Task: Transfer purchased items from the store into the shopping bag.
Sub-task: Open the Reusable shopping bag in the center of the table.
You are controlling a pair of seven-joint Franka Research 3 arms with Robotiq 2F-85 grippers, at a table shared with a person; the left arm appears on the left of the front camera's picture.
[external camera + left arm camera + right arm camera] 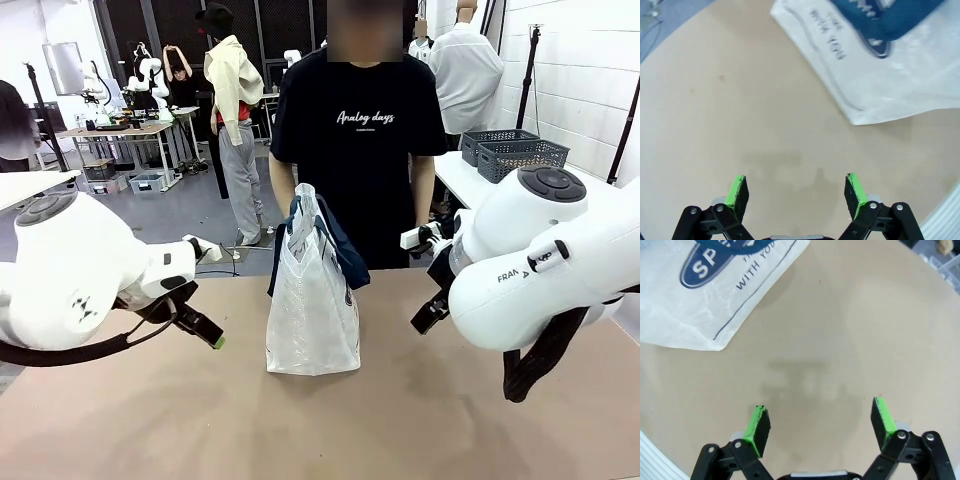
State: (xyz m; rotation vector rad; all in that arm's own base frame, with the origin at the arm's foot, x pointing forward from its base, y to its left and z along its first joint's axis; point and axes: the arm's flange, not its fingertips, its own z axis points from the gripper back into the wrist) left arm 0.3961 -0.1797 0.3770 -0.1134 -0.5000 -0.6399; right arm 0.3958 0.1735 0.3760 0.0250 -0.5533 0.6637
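Note:
The shopping bag (311, 310), translucent white with navy handles and lettering, stands upright at the middle of the table, its handles draped over the top. My left gripper (205, 332) hovers low to the bag's left, open and empty. On the bag's right, my right gripper (428, 315) is also open and empty. In the left wrist view the left gripper (796, 187) has bare tabletop between its fingers, with the bag (900, 75) lying beyond them. The right gripper (822, 422) likewise spans bare table, short of the bag's corner (705, 295). The store and the purchased items are out of view.
A person in a black T-shirt (360, 130) stands at the far edge, right behind the bag. Two dark grey slotted crates (515, 150) sit on a white side table at the back right. The tan tabletop (330, 430) stretches in front of the bag.

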